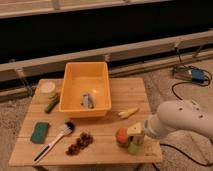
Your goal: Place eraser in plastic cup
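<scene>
Near the table's (107, 132) front right corner you see the cup (134, 147), with an orange-red round thing (121, 136) touching its left side. Directly above the cup sits the eraser (135, 131), its long axis roughly level, held by the gripper (138, 134). Behind the cup lies a banana (128, 112), then the yellow bin (86, 90).
</scene>
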`<action>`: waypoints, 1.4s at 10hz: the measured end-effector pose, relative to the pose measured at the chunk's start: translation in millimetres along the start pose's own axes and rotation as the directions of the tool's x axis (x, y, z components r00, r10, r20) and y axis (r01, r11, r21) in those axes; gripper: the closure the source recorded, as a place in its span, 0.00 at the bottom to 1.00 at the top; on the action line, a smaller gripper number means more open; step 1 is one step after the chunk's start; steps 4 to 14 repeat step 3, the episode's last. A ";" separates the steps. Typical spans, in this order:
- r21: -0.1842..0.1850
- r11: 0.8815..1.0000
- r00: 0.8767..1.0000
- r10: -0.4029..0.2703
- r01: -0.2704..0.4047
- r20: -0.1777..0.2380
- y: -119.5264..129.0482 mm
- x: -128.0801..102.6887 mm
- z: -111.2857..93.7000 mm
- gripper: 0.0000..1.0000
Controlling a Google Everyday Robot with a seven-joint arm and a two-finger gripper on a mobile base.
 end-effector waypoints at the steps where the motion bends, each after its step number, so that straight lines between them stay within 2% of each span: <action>1: -0.002 1.000 1.000 0.000 0.000 0.000 0.0 0.3 -0.2 0.20; 14: -0.002 1.000 1.000 -0.001 0.001 -0.001 0.7 0.5 0.0 0.20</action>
